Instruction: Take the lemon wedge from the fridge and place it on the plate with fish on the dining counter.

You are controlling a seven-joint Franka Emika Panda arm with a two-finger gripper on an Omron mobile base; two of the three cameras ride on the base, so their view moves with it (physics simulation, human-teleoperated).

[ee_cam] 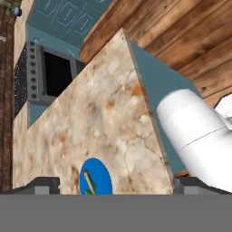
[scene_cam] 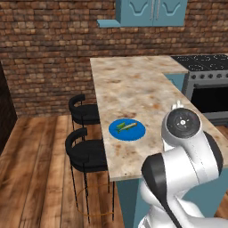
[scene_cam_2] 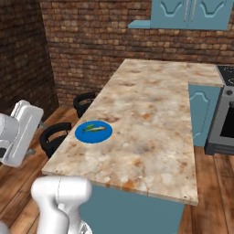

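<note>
1. Jaws spread wide and holding nothing: in the hand view the gripper (ee_cam: 111, 190) shows its two dark finger tips far apart at the bottom corners, with the plate between them.
2. At the far left of the left base view, two black round stools (scene_cam: 84, 153) stand on the wooden plank floor (scene_cam: 35, 178), tucked against the bench's left edge.
3. Next comes the small round bright blue plate (scene_cam: 127, 129), lying near the left edge of the long beige-brown marbled stone bench (scene_cam: 138, 89) and carrying a small greenish fish (scene_cam: 126, 127).
4. Further right, the bench's bare surface reaches a steel stove with a black cooktop (scene_cam: 205, 80).
5. The lemon wedge is on the plate.
</note>
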